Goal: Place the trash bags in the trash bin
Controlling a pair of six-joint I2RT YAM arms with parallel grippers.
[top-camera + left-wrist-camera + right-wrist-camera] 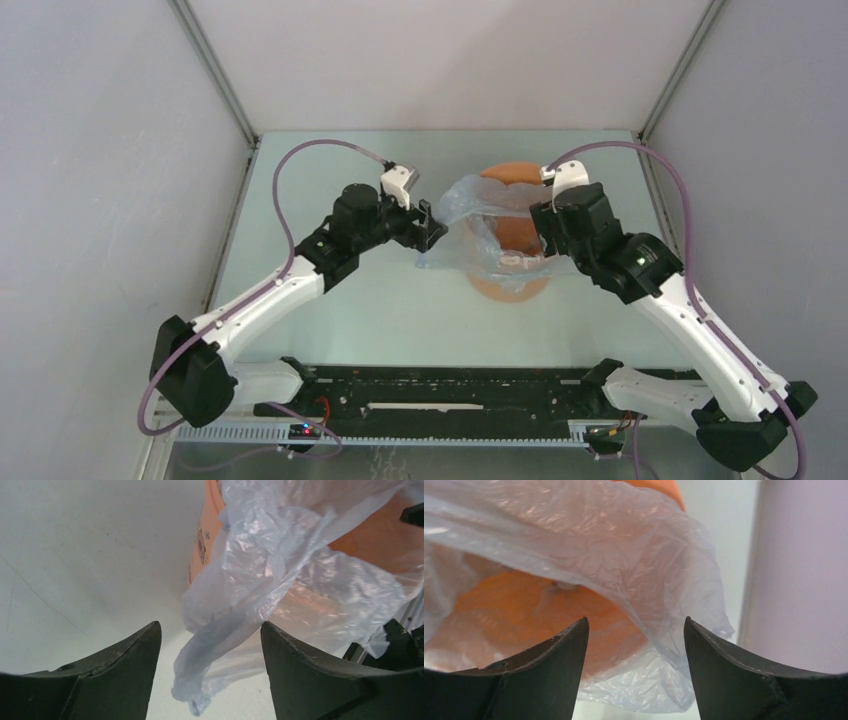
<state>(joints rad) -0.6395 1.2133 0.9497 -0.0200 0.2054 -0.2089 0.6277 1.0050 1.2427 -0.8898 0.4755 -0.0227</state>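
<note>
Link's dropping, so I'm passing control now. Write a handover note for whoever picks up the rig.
Left gripper: open, with a hanging fold of the trash bag between its fingers, not pinched.
Right gripper: open, facing the bag at the trash bin, holding nothing.
Bag: draped over the bin, spilling down the left arm's side.
Done: bag lies on the bin.
Left: probably grip the loose film and spread it open over the bin's rim.
</note>
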